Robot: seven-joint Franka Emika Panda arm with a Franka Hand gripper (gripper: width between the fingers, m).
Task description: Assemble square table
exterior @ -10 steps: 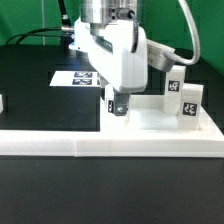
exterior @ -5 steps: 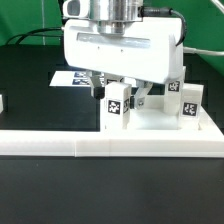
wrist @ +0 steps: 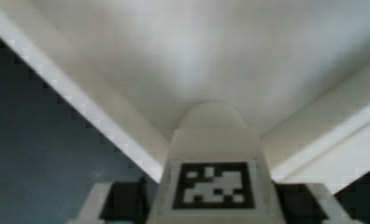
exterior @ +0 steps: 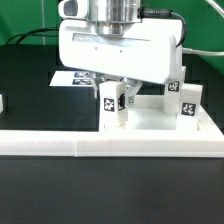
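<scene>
My gripper (exterior: 113, 104) seems clamped on the short white tagged block leg (exterior: 112, 108), with my black pads on either side of it. It stands upright on the large thick white plastic square slab (exterior: 150, 122). I should keep it vertical and turn it to screw it in.

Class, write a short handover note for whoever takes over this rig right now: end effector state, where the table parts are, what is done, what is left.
End effector: closed on one tagged leg, held upright on the square tabletop, near its corner on the exterior view's left.
Two more legs stand upright on the tabletop's side at the exterior view's right.
The tabletop lies flat against the long low white wall.
The marker board is behind.
Done: one leg grasped.
Left: screwing in the held leg, then fitting the fourth. A fourth leg is not clearly visible.
</scene>
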